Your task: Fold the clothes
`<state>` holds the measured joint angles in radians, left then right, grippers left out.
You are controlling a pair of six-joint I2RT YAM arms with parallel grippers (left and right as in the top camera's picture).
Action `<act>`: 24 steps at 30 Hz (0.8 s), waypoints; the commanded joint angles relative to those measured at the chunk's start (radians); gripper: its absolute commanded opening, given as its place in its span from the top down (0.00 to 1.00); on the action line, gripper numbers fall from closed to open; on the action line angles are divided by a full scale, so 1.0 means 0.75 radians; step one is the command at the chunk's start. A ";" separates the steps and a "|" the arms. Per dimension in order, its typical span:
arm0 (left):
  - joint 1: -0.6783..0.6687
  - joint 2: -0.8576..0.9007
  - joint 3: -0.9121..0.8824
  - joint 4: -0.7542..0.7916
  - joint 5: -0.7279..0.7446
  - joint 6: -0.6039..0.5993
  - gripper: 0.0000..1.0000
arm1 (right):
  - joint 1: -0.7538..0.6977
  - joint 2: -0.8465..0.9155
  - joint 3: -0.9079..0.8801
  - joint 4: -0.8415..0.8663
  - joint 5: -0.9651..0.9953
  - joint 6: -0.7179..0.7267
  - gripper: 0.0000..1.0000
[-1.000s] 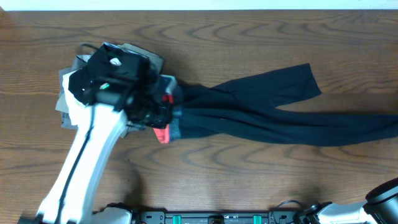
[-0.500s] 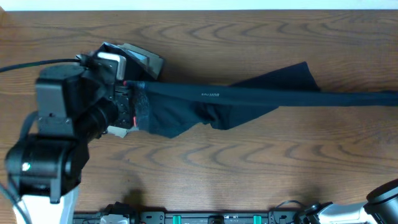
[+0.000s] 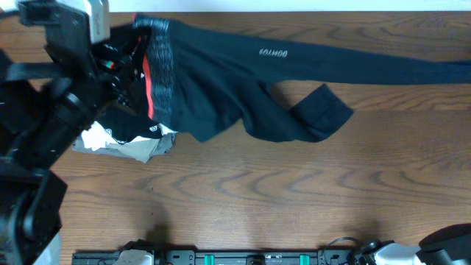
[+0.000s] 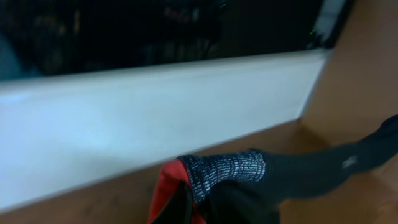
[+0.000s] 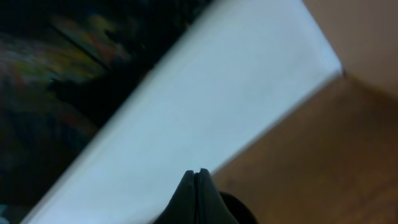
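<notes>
The clothes, long black leggings (image 3: 243,81), hang stretched across the far side of the table. My left gripper (image 3: 131,59) is raised at the far left, shut on their grey and coral-red waistband (image 3: 160,70). One leg runs along the back to the right edge (image 3: 412,68). The other leg droops with its end doubled over (image 3: 320,114). In the left wrist view the waistband (image 4: 227,174) bunches over my left gripper (image 4: 202,202). My right gripper (image 5: 196,175) is shut on nothing, raised at the front right.
A pile of other garments (image 3: 125,140), black with white marks, white and grey, lies under my left arm at the left. A white wall (image 4: 124,118) borders the table's far edge. Part of the right arm (image 3: 447,246) shows at the front right corner.
My left arm has risen and swung toward the far left, pulling the waistband off the pile. The leggings now stretch along the back, and the pile is uncovered. The right gripper stays shut.
</notes>
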<state>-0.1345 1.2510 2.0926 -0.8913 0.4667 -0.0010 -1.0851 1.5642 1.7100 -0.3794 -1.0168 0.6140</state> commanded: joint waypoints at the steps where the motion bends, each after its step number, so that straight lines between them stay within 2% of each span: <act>1: -0.059 0.055 0.216 0.015 0.036 -0.021 0.91 | -0.064 -0.046 0.161 0.003 -0.048 0.149 0.99; 6: -0.141 0.115 0.449 0.014 0.025 -0.030 0.91 | -0.168 -0.046 0.368 0.003 -0.169 0.272 0.99; 9: -0.152 0.116 0.504 0.001 -0.011 -0.037 0.91 | -0.221 -0.046 0.441 0.003 -0.235 0.307 0.99; 13: -0.152 0.123 0.512 -0.179 -0.334 -0.035 0.91 | -0.264 -0.044 0.462 -0.036 -0.266 0.300 0.99; 16: -0.152 0.174 0.495 -0.337 -0.461 -0.004 0.91 | -0.263 -0.028 0.461 -0.188 -0.219 0.186 0.98; 20: -0.152 0.322 0.480 -0.523 -0.545 0.026 0.91 | -0.230 0.008 0.459 -0.573 -0.025 -0.087 0.99; 24: -0.152 0.520 0.479 -0.611 -0.544 0.036 0.91 | -0.151 0.076 0.459 -0.949 0.344 -0.347 0.99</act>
<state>-0.2481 1.5391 2.4664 -1.3365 0.1184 0.0044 -1.2400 1.5795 2.0533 -1.0248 -0.9894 0.5526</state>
